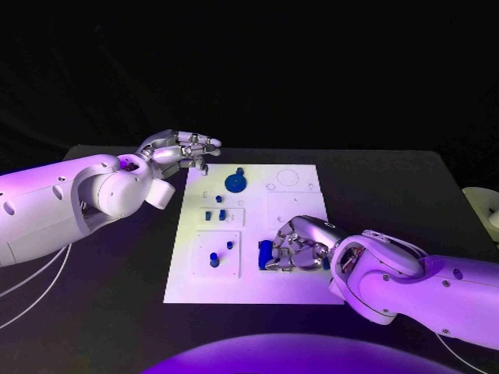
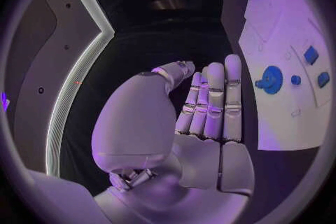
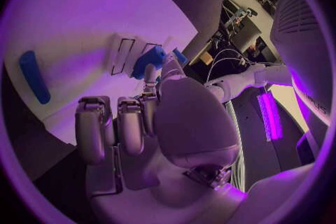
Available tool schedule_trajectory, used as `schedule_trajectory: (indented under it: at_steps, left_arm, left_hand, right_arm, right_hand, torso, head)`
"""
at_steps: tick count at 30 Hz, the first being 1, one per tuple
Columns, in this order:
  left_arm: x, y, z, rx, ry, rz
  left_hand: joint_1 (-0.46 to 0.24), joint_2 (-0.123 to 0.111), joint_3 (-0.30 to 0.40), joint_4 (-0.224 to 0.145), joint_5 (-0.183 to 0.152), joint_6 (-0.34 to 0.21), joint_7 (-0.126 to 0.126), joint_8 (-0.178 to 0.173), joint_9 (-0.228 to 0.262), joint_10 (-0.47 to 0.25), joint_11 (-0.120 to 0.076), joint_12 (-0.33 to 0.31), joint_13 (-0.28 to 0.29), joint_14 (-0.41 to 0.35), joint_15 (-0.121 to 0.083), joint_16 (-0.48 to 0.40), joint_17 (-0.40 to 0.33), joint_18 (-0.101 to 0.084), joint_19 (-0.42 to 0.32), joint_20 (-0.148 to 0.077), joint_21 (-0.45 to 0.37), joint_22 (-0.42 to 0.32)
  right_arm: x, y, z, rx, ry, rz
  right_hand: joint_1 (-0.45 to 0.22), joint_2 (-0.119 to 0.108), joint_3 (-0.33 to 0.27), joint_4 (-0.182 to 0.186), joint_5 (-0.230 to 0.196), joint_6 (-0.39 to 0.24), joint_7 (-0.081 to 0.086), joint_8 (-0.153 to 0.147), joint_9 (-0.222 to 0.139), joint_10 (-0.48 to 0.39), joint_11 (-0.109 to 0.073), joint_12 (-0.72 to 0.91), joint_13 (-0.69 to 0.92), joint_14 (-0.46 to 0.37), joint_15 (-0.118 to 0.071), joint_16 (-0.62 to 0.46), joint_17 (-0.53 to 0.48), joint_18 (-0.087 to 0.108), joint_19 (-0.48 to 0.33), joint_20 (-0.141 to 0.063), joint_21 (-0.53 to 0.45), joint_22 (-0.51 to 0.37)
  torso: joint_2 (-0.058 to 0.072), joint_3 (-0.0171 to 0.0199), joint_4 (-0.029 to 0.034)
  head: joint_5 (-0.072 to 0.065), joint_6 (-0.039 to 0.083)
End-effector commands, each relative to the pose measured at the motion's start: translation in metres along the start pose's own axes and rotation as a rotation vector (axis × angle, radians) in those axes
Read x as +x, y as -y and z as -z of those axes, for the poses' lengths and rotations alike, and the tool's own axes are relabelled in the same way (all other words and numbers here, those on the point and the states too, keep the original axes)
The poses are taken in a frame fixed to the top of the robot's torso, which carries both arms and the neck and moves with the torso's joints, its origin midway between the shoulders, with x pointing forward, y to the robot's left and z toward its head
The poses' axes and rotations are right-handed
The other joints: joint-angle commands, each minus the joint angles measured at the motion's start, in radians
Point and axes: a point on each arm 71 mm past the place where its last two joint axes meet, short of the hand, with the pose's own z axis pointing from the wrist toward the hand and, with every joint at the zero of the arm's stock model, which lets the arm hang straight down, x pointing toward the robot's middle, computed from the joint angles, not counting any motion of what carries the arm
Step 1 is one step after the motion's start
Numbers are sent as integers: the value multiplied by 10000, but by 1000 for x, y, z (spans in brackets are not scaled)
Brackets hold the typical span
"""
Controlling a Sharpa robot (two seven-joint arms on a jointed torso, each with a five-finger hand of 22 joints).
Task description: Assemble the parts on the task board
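Blue part (image 3: 148,61) half-hidden under right hand (image 1: 295,247); grip unclear | left hand (image 1: 180,150) empty

Matt board, glossy arms, metal hands

The task board (image 1: 300,204) looks like a flat white plate with a matt, smooth face, and the blue parts (image 1: 236,183) on it look like smooth plastic with a soft shine. The table (image 1: 429,195) has a black, dull top without reflections. The left hand (image 1: 180,151) and the right hand (image 1: 297,246) seem to be of silver metal, smooth and a little glossy; the arm shells (image 1: 47,206) are glossy white plastic.
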Motion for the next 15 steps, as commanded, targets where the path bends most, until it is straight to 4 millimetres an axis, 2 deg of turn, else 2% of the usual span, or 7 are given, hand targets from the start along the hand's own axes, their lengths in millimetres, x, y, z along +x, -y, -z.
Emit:
schedule_trajectory:
  at_steps: [1, 6, 9, 15]
  left_arm:
    - [2, 1, 0, 24, -182, 97]
    - [2, 1, 0, 18, -179, 96]
    - [2, 1, 0, 16, -175, 96]
    - [1, 1, 1, 13, -166, 95]
  left_hand:
    - [-21, 52, -20, 63, 42, -79, 11, 56, -15, -79, -25, 34, 15, -69, 18, 40, -14, 67, -12, 32, -34, -14]
    - [-25, 54, -19, 68, 41, -81, 12, 57, -16, -83, -23, 37, 15, -69, 19, 41, -15, 66, -11, 32, -36, -16]
    - [-25, 54, -19, 68, 41, -81, 12, 57, -16, -83, -23, 37, 15, -69, 19, 41, -15, 66, -11, 32, -36, -16]
    - [-25, 54, -19, 68, 41, -81, 12, 57, -16, -83, -23, 37, 15, -69, 19, 41, -15, 66, -11, 32, -36, -16]
  right_arm:
    - [-1, 1, 1, -49, 29, 383]
    - [-2, 2, 2, -29, 168, 401]
    - [-3, 3, 3, -13, 257, 404]
    - [-5, 5, 4, 12, 365, 429]
  right_hand:
    - [768, 592, 127, -2, -10, 37, -34, -51, -30, 289, -112, -5, 1155, 943, -59, 64, 2141, -181, 878, -93, 63, 2474]
    - [896, 693, 307, 84, -50, 51, -44, -82, -71, 304, -125, 11, 1175, 944, -68, 67, 2151, -186, 885, -102, 89, 2481]
    - [913, 829, 481, 191, 10, 54, -48, -94, -90, 323, -129, 34, 1198, 949, -73, 76, 2177, -187, 887, -109, 94, 2482]
    - [894, 843, 548, 216, 108, 59, -50, -90, -93, 345, -131, 70, 1225, 954, -76, 83, 2198, -196, 900, -112, 138, 2494]
  torso:
    - [-4, 4, -7]
    - [-1, 9, -6]
    - [-1, 12, -8]
    - [-2, 12, -5]
  head:
    - [7, 3]
    - [10, 7]
    - [15, 11]
    - [14, 14]
